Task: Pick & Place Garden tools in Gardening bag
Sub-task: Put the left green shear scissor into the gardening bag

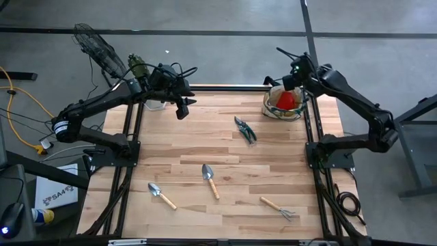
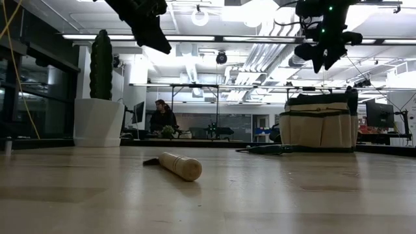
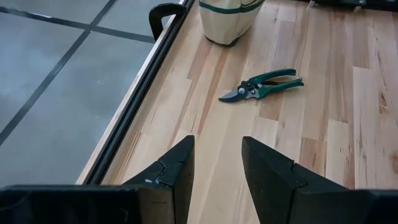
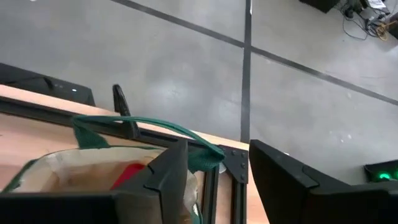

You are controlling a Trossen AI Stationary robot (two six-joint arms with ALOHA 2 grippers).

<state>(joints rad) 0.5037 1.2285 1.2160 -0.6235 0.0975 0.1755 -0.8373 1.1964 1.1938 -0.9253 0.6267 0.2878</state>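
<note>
Pale butcher-block table (image 1: pixel 225 154) under both arms, black rails along its left and right edges.

Over the far left corner: left gripper (image 1: pixel 183 107), raised off the wood, fingers (image 3: pixel 169 174) parted with a moderate gap, nothing between them. Beside it, at that same corner, a potted cactus (image 1: pixel 137 67) in a white pot (image 2: pixel 99 121).

Near the front edge, toward the left: a small metal trowel (image 1: pixel 161 195) with a wooden handle. Just to its right, closer to the table's middle: second trowel (image 1: pixel 210 180), blade toward the far edge; seen from table height as a wooden handle end (image 2: pixel 180 165) lying flat.

Right of centre, in the far half: green-handled pruners (image 1: pixel 244 130), lying flat, also plain in the left wrist view (image 3: pixel 261 86), apart from everything else.

Toward the front right corner: hand rake (image 1: pixel 278 208), wooden handle, tines toward that corner.

At the far right corner: tan gardening bag (image 1: pixel 273 109) with green trim (image 4: pixel 143 127), standing upright on the wood (image 2: pixel 320 127); a red piece (image 1: pixel 287 100) inside it, also glimpsed red in the right wrist view (image 4: pixel 127 173).

Directly above the bag: right gripper (image 1: pixel 292 80), clear of the rim, fingers (image 4: pixel 163 177) spread apart, holding nothing.
</note>
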